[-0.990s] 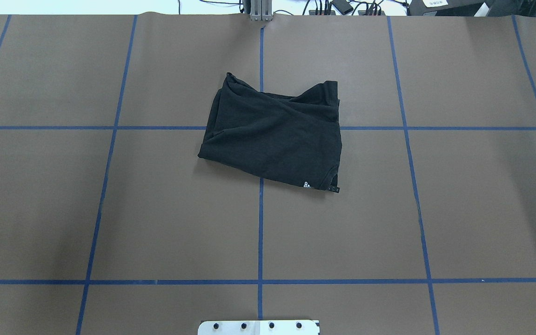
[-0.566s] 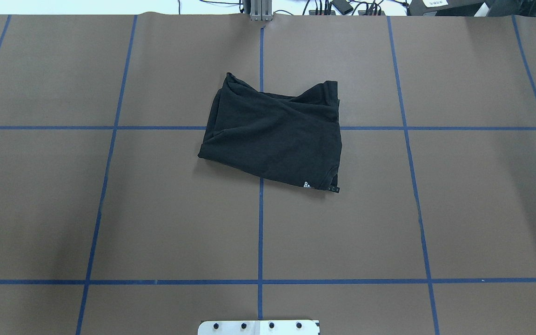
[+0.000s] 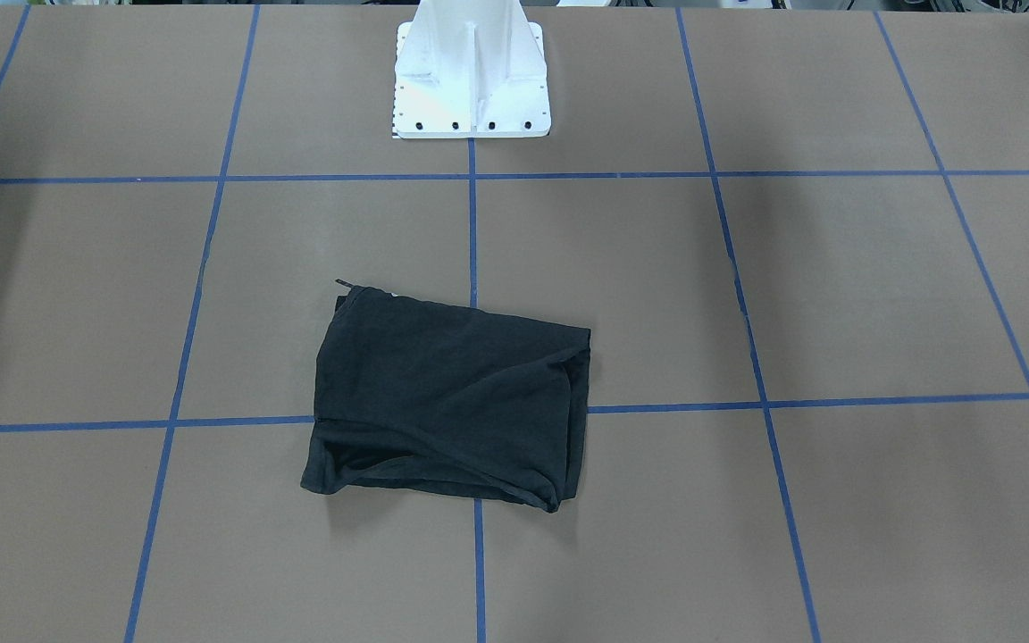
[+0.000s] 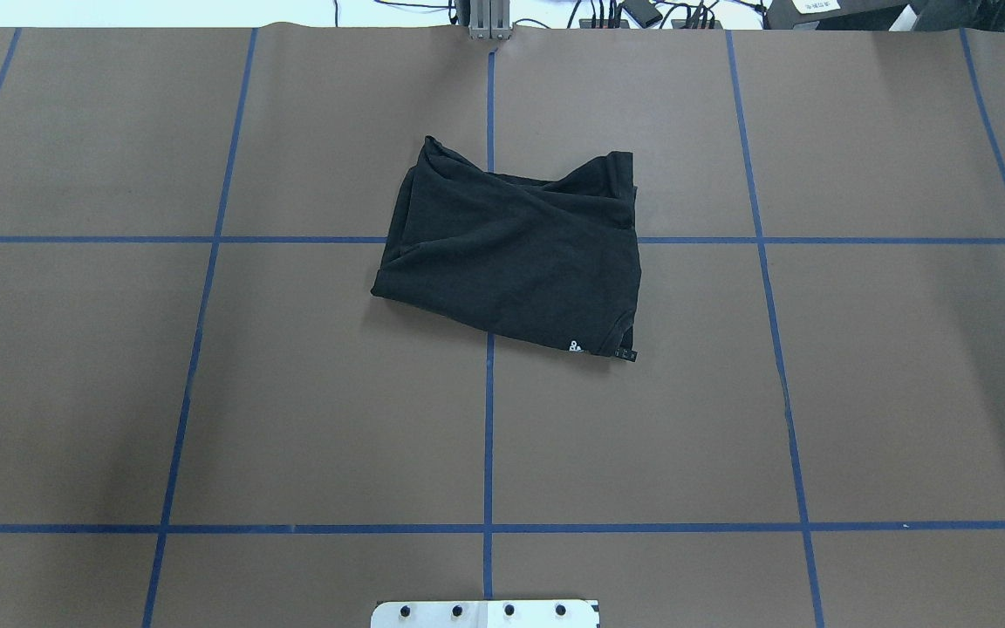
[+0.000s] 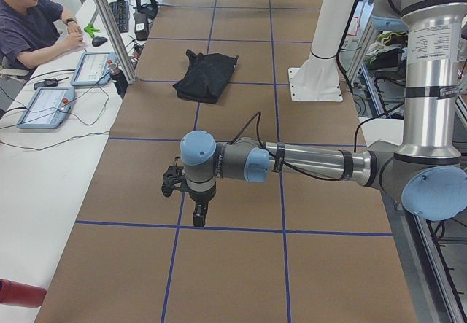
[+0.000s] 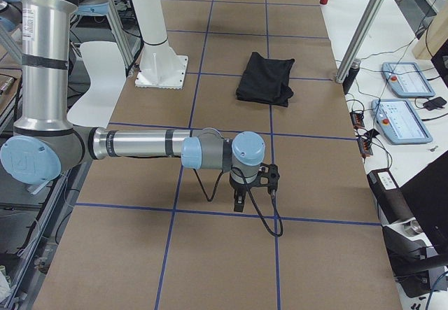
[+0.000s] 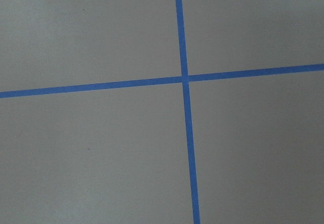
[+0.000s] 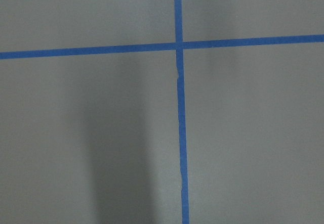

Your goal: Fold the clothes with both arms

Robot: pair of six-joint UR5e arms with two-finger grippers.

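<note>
A: Where does the T-shirt (image 4: 511,253) lie, and where are the grippers?

B: It rests as a folded, roughly rectangular bundle near the middle of the table (image 4: 293,410), across a crossing of the blue tape lines (image 4: 488,436). The left gripper (image 5: 198,213) and the right gripper (image 6: 239,199) hang over bare table toward opposite ends, well apart from it. Only the side views show them, and their jaws are wide apart.

A: What could go wrong from here?

B: The fold looks loose. The far edge dips and bunches, and under-layers peek out along one side. If the robot reached in again, a gripper might pinch only the top layer and peel the bundle open. It might also drag the whole thing across the table's covering, which looks smooth. Lifted unevenly by the two sides, limp cloth like this would likely sag and twist.

A: And the materials?

B: The shirt is matte black knit, soft, with shallow diagonal creases. Its plain side faces up, and a small white mark (image 4: 575,346) shows at a near corner. The table's covering is a flat brown sheet, and the tape lies in thin straight strips. The white pedestal (image 3: 472,71) is rigid and flared at its base.
</note>
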